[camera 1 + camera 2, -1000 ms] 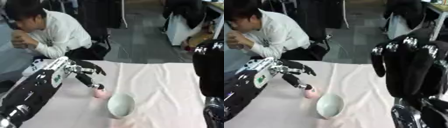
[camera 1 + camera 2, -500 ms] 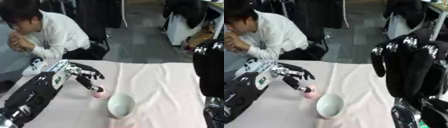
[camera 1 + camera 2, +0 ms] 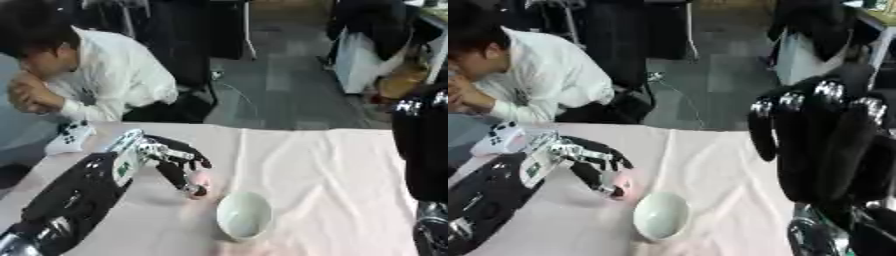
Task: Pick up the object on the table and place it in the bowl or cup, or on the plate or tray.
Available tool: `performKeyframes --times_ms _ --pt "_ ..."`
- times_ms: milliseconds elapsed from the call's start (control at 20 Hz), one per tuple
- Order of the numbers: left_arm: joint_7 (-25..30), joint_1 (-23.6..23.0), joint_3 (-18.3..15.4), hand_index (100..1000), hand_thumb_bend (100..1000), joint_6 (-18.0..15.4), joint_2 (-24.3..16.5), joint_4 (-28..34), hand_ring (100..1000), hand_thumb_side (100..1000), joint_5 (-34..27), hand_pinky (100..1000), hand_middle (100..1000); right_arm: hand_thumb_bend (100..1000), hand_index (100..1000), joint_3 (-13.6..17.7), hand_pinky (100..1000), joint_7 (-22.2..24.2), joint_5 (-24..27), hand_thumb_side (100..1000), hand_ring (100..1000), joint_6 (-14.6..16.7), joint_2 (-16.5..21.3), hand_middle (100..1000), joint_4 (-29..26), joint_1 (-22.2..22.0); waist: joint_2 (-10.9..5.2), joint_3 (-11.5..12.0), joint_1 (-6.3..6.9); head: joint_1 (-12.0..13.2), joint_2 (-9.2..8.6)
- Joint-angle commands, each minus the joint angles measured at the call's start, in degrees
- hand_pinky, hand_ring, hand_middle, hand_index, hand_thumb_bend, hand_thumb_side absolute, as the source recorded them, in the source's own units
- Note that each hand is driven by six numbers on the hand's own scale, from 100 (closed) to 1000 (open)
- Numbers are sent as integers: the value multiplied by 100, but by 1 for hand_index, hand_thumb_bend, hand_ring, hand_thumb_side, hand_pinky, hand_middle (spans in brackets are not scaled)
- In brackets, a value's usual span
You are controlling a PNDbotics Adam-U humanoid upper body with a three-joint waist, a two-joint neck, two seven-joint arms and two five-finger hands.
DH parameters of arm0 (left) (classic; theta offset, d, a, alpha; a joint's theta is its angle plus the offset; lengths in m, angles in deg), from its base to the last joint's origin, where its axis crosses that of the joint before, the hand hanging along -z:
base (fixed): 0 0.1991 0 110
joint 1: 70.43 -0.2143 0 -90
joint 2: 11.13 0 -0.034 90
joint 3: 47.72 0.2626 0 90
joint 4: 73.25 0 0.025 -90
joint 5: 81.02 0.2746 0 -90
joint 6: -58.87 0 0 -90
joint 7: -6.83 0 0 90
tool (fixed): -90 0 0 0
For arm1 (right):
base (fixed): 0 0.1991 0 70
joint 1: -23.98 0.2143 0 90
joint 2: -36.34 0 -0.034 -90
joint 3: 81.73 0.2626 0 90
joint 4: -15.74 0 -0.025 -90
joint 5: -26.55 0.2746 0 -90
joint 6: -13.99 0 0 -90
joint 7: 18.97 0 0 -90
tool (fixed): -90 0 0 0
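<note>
Left eye view: the robot's left hand (image 3: pixel 175 161) reaches its fingers around a small pink object (image 3: pixel 200 184) on the pink-clothed counter (image 3: pixel 324 170), left of centre.
To do this well, I judge it should secure the object, then lift toward the white bowl (image 3: pixel 243 222) just beside it, which looks empty. The right hand (image 3: pixel 824 145) is raised idle at right, fingers curled.

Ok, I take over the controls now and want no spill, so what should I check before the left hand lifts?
1. Left hand over the small pink object: ok, fingers reach down around it.
2. Object actually pinched: cannot tell, the fingers hide the contact.
3. Object off the pale pink tablecloth: not ok, it looks to be resting there.
4. Pale green round bowl upright and open: ok, just right of the object.
5. Right hand out of the way: ok, raised at the right, fingers curled.
</note>
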Motion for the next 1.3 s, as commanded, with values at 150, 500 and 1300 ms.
performKeyframes --times_ms 150,500,1300 --pt "171 138 -265 1000 908 -299 73 -293 862 519 230 767 951 692 255 -4 100 43 2 662 100 6 -64 100 -65 116 -57 -27 -3 126 -89" --pt "178 155 -308 1000 791 -364 137 -437 871 392 478 776 958 700 256 -6 100 56 -1 662 100 4 -93 100 -65 118 -49 -51 5 141 -104" --pt "-141 167 -414 1000 577 -374 212 -546 811 285 853 696 925 698 258 -7 100 51 5 657 100 9 -122 100 -65 129 -39 -75 -1 174 -128"
